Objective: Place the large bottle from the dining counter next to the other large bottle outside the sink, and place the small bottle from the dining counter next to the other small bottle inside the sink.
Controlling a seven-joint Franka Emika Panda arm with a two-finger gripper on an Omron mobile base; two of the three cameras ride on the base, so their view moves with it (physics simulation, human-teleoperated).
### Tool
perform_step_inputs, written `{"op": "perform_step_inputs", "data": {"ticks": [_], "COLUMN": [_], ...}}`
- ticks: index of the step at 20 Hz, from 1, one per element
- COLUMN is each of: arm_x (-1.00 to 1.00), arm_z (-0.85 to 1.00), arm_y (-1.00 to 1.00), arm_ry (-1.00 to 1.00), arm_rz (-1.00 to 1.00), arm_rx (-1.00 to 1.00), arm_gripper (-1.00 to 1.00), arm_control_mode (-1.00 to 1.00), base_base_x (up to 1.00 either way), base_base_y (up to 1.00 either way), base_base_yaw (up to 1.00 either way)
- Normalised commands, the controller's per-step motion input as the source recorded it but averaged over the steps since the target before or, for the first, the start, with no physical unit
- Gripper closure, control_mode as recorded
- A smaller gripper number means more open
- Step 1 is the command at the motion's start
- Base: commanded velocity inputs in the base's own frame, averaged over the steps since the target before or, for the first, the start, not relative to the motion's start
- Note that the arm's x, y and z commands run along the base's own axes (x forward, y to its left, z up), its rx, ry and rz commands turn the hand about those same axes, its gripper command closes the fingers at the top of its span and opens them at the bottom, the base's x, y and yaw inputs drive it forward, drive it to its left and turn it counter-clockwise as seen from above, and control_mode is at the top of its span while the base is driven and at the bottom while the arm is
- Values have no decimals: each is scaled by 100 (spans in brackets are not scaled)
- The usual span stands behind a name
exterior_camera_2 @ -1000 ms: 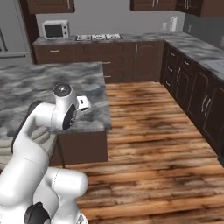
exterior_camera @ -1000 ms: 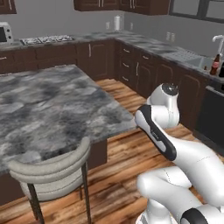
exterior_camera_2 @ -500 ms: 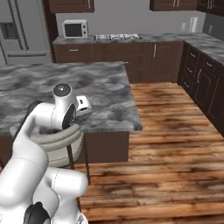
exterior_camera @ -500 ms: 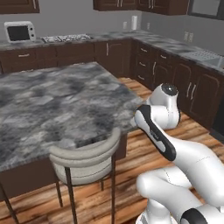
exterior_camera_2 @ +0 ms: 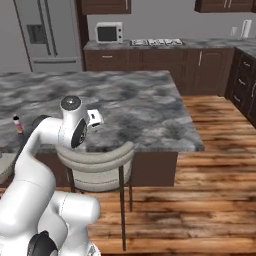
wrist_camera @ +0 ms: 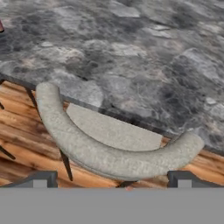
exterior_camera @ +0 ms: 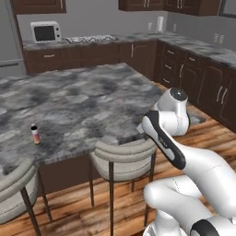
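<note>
The dining counter (exterior_camera: pixel 83 108) (exterior_camera_2: pixel 145 112) (wrist_camera: pixel 131 57) is a long marbled island top straight ahead. The small bottle (exterior_camera: pixel 34 134) (exterior_camera_2: pixel 18 124), with a black cap and an orange lower part, stands upright near the counter's near edge, far to the left of the arm. My gripper (wrist_camera: pixel 111 181) hangs open and empty above a stool's curved back, just off the counter's near edge, well apart from the bottle. The large bottle, the sink and the bottles by it are out of view.
Grey curved-back stools (exterior_camera: pixel 122 159) (exterior_camera: pixel 14 189) (exterior_camera_2: pixel 95 162) (wrist_camera: pixel 109 153) are tucked against the counter's near side. Behind the island run dark cabinets with a microwave (exterior_camera: pixel 46 32) (exterior_camera_2: pixel 109 32), a cooktop and a fridge (exterior_camera_2: pixel 47 32). Wooden floor (exterior_camera_2: pixel 210 190) lies open to the right.
The whole picture has shifted: the base has moved, so the island now lies ahead, with the small bottle in sight. The gripper stays open.
</note>
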Motion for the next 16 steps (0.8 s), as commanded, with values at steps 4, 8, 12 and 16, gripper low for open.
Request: {"op": "perform_step_inputs", "data": {"ticks": [4, 8, 12, 16], "arm_x": [0, 0, 0, 0], "arm_z": [0, 0, 0, 0], "arm_y": [0, 0, 0, 0], "arm_ry": [0, 0, 0, 0], "arm_rz": [0, 0, 0, 0], "arm_rx": [0, 0, 0, 0], "arm_gripper": [-100, -100, -100, -100], "arm_control_mode": [100, 100, 100, 100], "base_base_x": [0, 0, 0, 0], "base_base_y": [69, 67, 68, 61], "base_base_yaw": [13, 14, 14, 14]}}
